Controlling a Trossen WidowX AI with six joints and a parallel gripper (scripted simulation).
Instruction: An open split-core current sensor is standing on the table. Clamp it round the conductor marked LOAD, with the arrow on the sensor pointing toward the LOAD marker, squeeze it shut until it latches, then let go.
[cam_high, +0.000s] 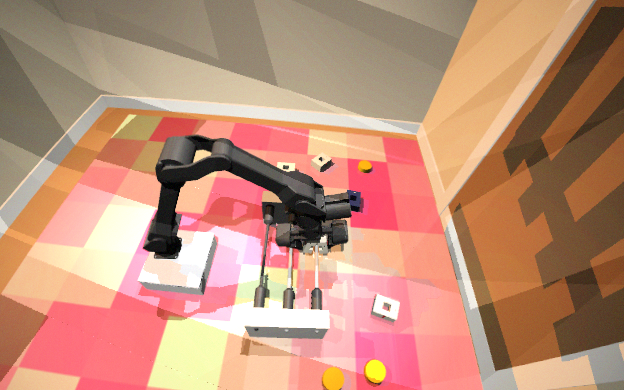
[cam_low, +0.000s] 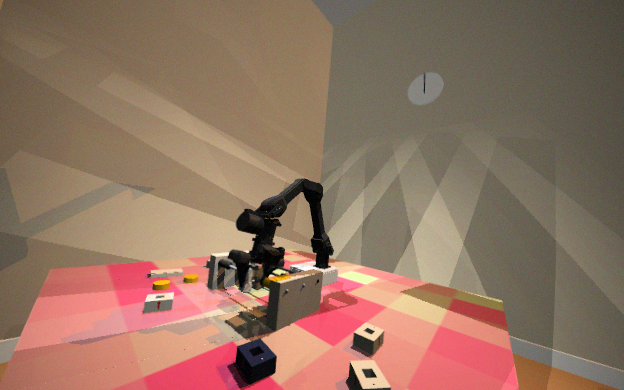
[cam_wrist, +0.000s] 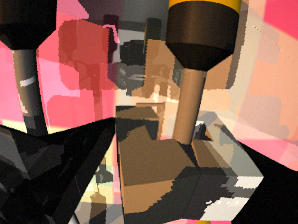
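Note:
The grey split-core current sensor (cam_high: 314, 244) (cam_wrist: 160, 170) is round the rightmost conductor (cam_high: 316, 270) (cam_wrist: 190, 105), as the top view shows. In the wrist view this conductor runs from a black sleeve with a yellow band into the sensor's opening. The two halves lie close together with a thin seam between them; whether they are latched cannot be told. My gripper (cam_high: 314, 242) (cam_wrist: 164, 129) is shut on the sensor, a black finger on each side. Two more conductors (cam_high: 290, 270) (cam_high: 264, 252) run alongside. The arrow and the LOAD marking cannot be read.
A pale end block (cam_high: 287, 319) (cam_low: 296, 302) carries the near conductor ends. A white base box (cam_high: 192, 270) sits under the arm. A dark blue block (cam_low: 256, 369), several pale blocks (cam_high: 378, 307) (cam_low: 367, 345) and several yellow-orange discs (cam_high: 375, 371) (cam_high: 333, 378) (cam_high: 365, 166) lie around.

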